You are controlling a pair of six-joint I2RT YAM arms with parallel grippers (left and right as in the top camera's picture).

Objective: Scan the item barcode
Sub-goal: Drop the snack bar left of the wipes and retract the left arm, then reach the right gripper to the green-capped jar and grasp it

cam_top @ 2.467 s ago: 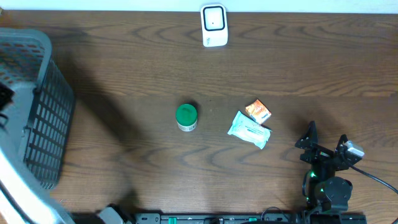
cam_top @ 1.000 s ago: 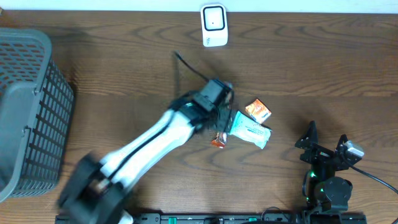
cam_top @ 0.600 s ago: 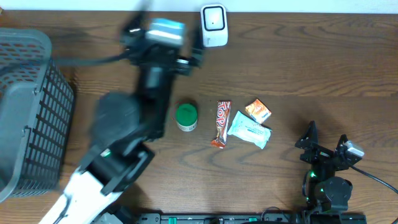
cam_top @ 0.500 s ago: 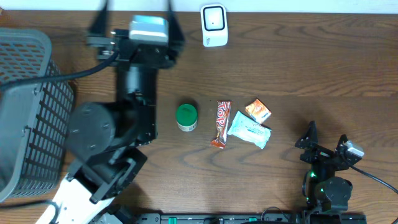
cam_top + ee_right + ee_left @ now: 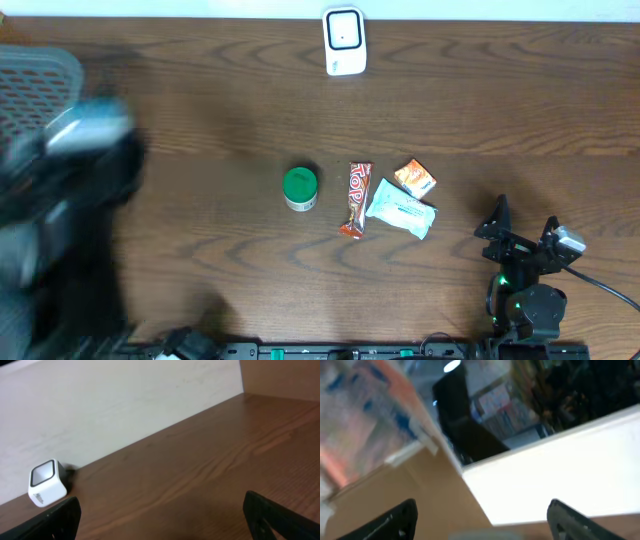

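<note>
The dark wooden table (image 5: 200, 110) holds 4 things in a loose row at its middle, where 3 lay a couple of seconds ago. A candy bar (image 5: 354, 198) has turned up between the green-lidded tub (image 5: 300, 187) and the pale packet (image 5: 400, 208), with the small orange packet (image 5: 415, 178) just behind. The left arm (image 5: 70, 180) put it there and has swung off fast. It is now only a grey smear at the left edge, by the basket (image 5: 40, 65). Its wrist camera looks up at the room, and the left gripper (image 5: 482, 517) shows its fingers spread wide with nothing between them, so the bar is let go. The right gripper (image 5: 523, 226) sits parked at the near right, jaws fully apart and empty, unmoved throughout. The scanner (image 5: 343, 40) stands at the far edge, well apart from the bar (nothing is held to it). To my eye the scan is not yet done: the bar has only been laid out and needs picking up again
</note>
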